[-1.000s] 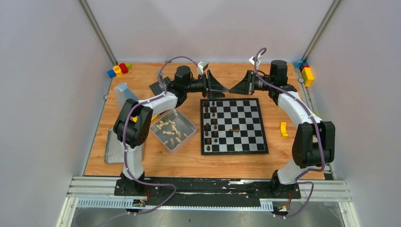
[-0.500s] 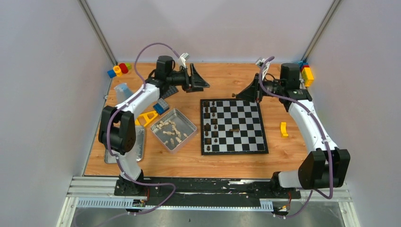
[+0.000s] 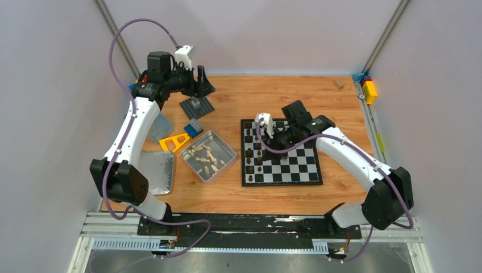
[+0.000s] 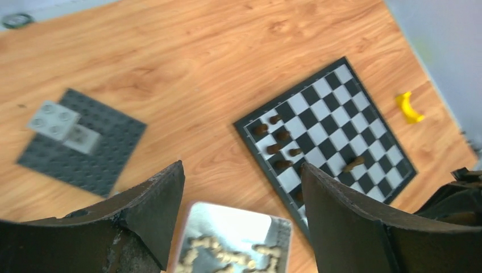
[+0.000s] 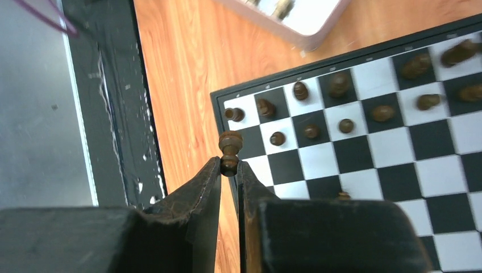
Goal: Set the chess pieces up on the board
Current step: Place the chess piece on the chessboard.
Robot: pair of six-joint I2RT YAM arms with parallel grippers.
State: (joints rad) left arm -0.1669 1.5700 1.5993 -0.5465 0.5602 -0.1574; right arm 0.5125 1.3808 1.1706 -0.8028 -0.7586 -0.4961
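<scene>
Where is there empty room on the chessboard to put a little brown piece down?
The board is bare on its half toward the yellow toy, past one tipped-over piece. The two rows nearest the tin are crowded with dark pieces.

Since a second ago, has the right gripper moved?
Yes. The right gripper, pinching a dark pawn, went from beyond the far edge of the board to over its left half.

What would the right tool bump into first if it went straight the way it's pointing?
Probably the board, at the corner squares beside the standing dark pieces. The dark pawn pinched in the right tool would touch first. Depth is hard to judge.
</scene>
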